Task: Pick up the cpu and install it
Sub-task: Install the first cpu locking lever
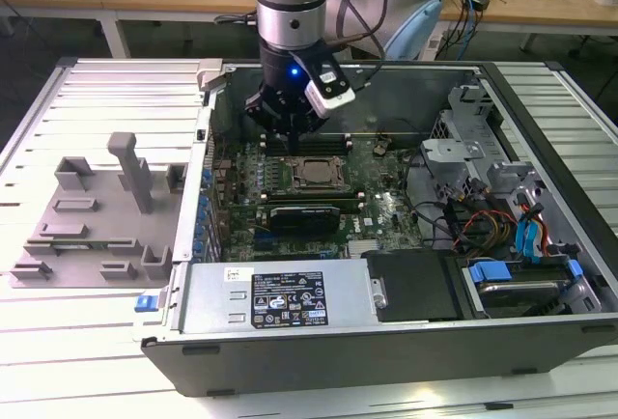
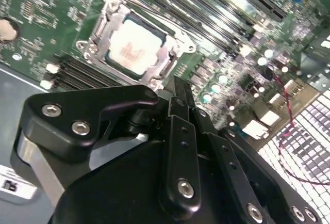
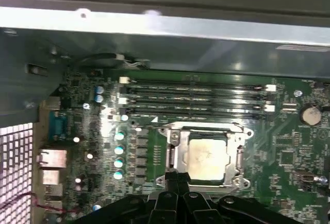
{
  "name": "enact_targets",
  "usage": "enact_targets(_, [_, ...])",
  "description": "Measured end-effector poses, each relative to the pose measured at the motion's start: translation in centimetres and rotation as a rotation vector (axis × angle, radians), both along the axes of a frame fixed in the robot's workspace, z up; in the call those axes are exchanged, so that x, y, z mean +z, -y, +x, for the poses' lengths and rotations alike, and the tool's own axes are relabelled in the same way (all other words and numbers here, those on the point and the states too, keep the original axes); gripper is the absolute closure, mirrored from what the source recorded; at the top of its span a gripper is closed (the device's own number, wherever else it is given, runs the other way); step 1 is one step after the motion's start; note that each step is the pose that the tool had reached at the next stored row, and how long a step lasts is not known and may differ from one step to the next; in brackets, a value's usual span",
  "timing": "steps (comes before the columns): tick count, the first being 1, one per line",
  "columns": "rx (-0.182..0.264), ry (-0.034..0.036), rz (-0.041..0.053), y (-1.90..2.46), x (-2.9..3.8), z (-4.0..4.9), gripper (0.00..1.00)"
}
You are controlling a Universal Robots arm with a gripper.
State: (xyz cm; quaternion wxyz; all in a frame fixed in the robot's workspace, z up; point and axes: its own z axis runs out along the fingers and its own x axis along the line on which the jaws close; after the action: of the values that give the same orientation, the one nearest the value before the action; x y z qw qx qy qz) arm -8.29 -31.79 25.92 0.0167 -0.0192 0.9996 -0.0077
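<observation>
The cpu (image 1: pixel 314 172) lies flat in the metal socket frame on the green motherboard (image 1: pixel 386 209), inside the open computer case. Both wrist views show its pale silver top, the cpu (image 2: pixel 134 48) (image 3: pixel 208 156) framed by the socket (image 2: pixel 100 28). My gripper (image 1: pixel 290 132) hangs over the board just behind the socket, toward the exterior view's left. Its black fingers meet at the gripper tip (image 2: pixel 178 89) (image 3: pixel 175 175) close beside the socket's edge, shut with nothing between them. It does not touch the cpu.
A grey plastic fixture (image 1: pixel 97 216) sits on the slatted table at the exterior view's left. The case wall (image 1: pixel 208 197), a power supply (image 1: pixel 280 293), a drive cage with cables (image 1: pixel 521 245) and memory slots (image 3: pixel 196 95) surround the socket.
</observation>
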Motion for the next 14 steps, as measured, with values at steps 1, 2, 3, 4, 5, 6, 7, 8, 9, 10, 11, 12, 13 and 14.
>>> enact_targets(1, [0.000,0.0006,-0.0001,-0.01,0.00,-0.68,0.89])
enact_targets(2, [0.000,0.0014,-0.0002,-0.01,0.00,-1.04,0.89])
enact_targets(3, [0.000,0.0022,-0.0002,-0.01,0.02,-1.15,0.89])
enact_targets(4, [0.000,0.0022,-0.0001,-0.01,0.15,-1.15,0.89])
enact_targets(5, [0.000,0.0023,-0.0001,-0.01,0.37,-1.15,0.89])
enact_targets(6, [0.000,0.0024,-0.0001,-0.01,0.62,-1.15,0.89])
enact_targets(7, [0.000,0.0022,-0.0002,-0.01,1.04,-1.15,0.89])
enact_targets(8, [0.000,0.0025,0.0001,-0.01,1.03,-1.18,0.89])
enact_targets(9, [0.000,0.0023,-0.0001,-0.01,1.04,-1.41,0.89])
enact_targets(10, [0.000,0.0025,-0.0001,-0.01,1.03,-1.77,0.89])
enact_targets(11, [0.000,0.0029,0.0008,-0.01,0.99,-2.15,0.89])
enact_targets(12, [0.000,0.0033,0.0035,-0.01,0.96,-2.29,0.89])
enact_targets(13, [0.000,0.0037,0.0114,-0.01,0.93,-2.43,0.89])
enact_targets(14, [0.000,0.0046,0.0361,-0.01,0.88,-2.71,0.89])
